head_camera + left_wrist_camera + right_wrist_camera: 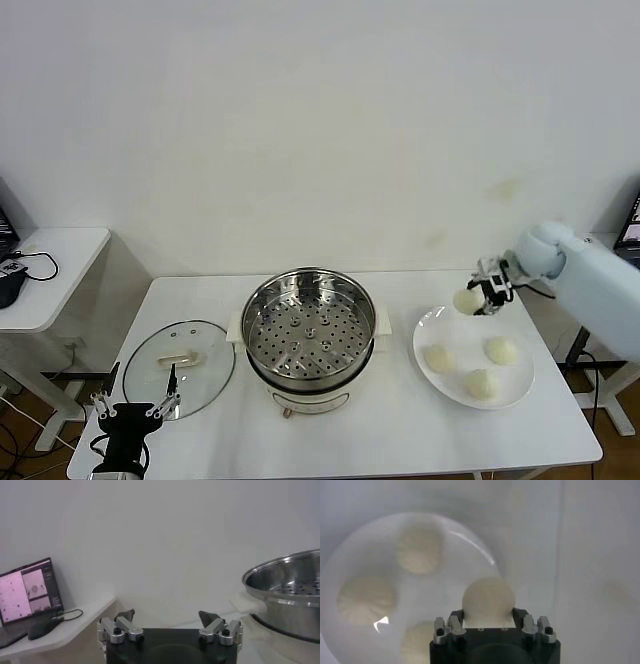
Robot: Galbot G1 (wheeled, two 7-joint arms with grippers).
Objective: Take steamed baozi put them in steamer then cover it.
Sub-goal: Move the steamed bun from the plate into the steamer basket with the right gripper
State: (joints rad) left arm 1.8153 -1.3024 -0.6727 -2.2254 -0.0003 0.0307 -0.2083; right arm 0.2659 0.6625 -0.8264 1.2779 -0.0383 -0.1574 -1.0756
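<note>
While head view blurs it, right gripper (wrist view) clasps baozi.

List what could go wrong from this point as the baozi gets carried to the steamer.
1. The right end effector grips one baozi only by its sides, above the plate; a soft bun could slip out or get squashed on the way.
2. The steamer has a raised rim, so a low carry might clip it.
3. The lid lies near the table's left edge beside the open left end effector; a clumsy pickup could push it off.
</note>
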